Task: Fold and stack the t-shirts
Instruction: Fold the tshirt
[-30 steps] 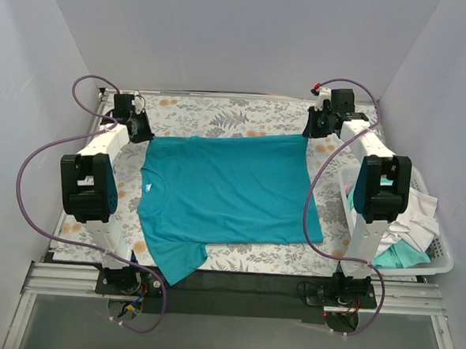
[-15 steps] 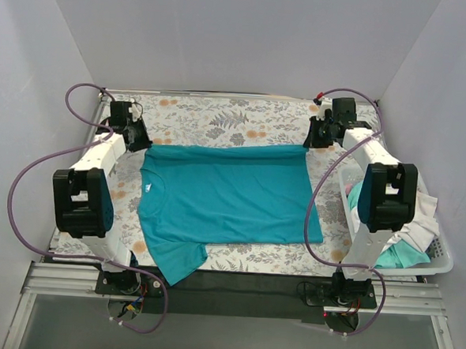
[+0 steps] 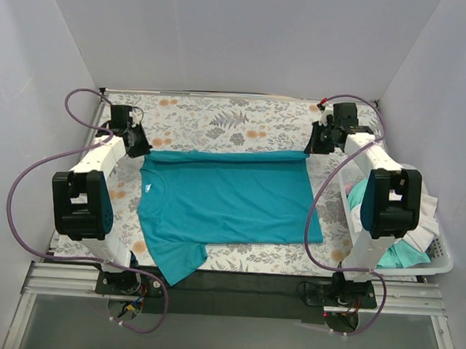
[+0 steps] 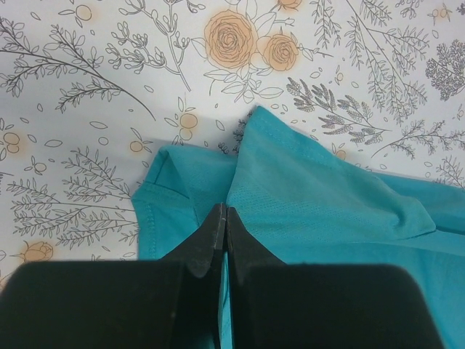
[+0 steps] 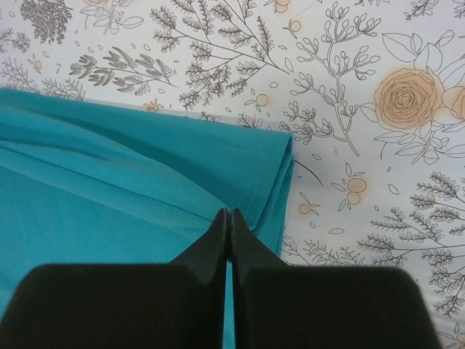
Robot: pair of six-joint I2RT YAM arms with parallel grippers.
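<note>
A teal-blue t-shirt [image 3: 227, 198] lies spread on the floral table, neck label to the left, one sleeve hanging toward the near edge. Its far edge is rolled over into a fold. At the far left corner of that fold my left gripper [image 3: 142, 148] [image 4: 224, 211] is shut, with teal cloth [image 4: 327, 203] pinched between its fingers. My right gripper [image 3: 309, 148] [image 5: 229, 212] is shut the same way on the far right corner, beside the doubled hem [image 5: 272, 174]. More t-shirts, white [image 3: 422, 211] and pale aqua [image 3: 398, 256], lie crumpled in the basket at the right.
A white plastic basket [image 3: 443, 265] stands at the table's right edge, beside the right arm. The floral tablecloth [image 3: 220, 122] shows beyond the shirt up to the back wall. Grey walls close in on three sides. Purple cables loop from both arms.
Both grippers have drawn nearer, pulling the shirt's far edge with them. That edge now lies folded over, closer to the shirt's middle than a second ago.
</note>
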